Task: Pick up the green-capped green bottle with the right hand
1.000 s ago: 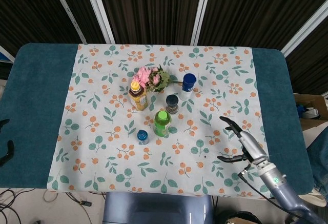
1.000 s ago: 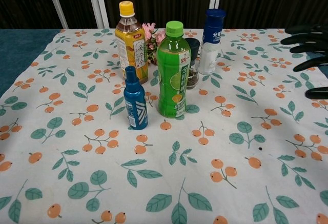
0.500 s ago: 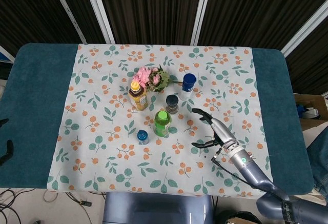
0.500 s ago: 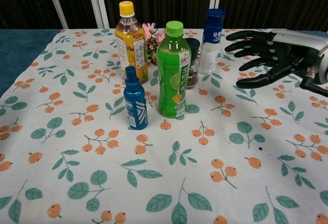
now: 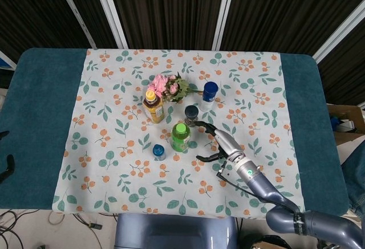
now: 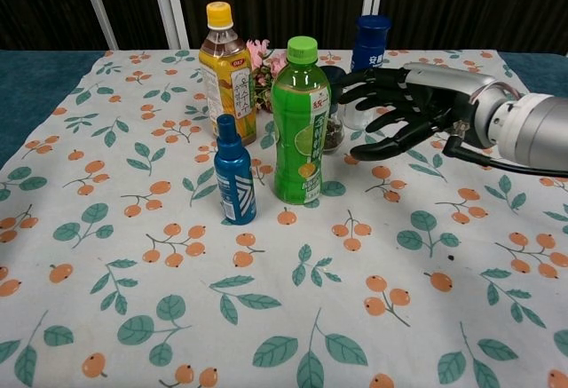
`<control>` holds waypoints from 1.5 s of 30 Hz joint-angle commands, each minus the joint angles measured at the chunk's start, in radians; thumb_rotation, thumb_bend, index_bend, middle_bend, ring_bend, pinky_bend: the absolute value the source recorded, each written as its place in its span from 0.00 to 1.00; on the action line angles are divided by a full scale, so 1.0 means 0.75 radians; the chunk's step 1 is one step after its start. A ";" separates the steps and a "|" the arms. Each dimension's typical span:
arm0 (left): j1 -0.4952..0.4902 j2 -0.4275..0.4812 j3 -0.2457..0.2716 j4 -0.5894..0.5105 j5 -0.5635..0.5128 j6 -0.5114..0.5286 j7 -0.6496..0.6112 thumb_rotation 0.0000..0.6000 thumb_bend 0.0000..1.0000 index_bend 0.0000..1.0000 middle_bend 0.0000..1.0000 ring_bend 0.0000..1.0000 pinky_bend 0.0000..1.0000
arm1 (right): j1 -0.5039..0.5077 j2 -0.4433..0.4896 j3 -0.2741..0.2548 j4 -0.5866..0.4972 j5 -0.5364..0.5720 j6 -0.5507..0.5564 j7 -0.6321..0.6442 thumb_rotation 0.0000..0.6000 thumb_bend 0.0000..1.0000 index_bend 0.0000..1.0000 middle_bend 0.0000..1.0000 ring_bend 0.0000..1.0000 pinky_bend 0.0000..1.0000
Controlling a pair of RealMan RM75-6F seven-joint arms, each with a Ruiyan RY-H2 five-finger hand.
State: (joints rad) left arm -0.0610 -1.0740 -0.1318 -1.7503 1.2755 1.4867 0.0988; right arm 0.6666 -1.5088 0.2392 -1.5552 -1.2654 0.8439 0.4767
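Note:
The green bottle with a green cap [image 6: 299, 126] [image 5: 181, 137] stands upright near the middle of the patterned cloth. My right hand [image 6: 399, 108] [image 5: 214, 142] hovers just to its right, fingers spread and thumb low, a small gap from the bottle, holding nothing. My left hand [image 5: 4, 152] shows only as dark fingertips at the left edge of the head view; how they lie I cannot make out.
Around the green bottle stand a small blue spray bottle [image 6: 233, 172], a yellow-capped tea bottle [image 6: 224, 70], a dark-lidded jar [image 6: 333, 120] behind, a white bottle with a blue cap [image 6: 366, 51] partly behind my right hand, and pink flowers [image 5: 169, 85].
My right hand has swept leftward across the table, from the right edge to close beside the green bottle. The bottles have not moved.

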 commanded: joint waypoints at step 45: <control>-0.013 -0.005 -0.009 0.005 -0.033 -0.012 0.027 1.00 0.54 0.17 0.04 0.05 0.00 | 0.264 -0.217 0.142 0.085 0.579 -0.101 -0.472 1.00 0.39 0.47 0.46 0.42 0.42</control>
State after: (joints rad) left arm -0.0706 -1.0780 -0.1387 -1.7463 1.2509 1.4776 0.1192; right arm 0.8636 -1.6699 0.3446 -1.4927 -0.8341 0.7650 0.1257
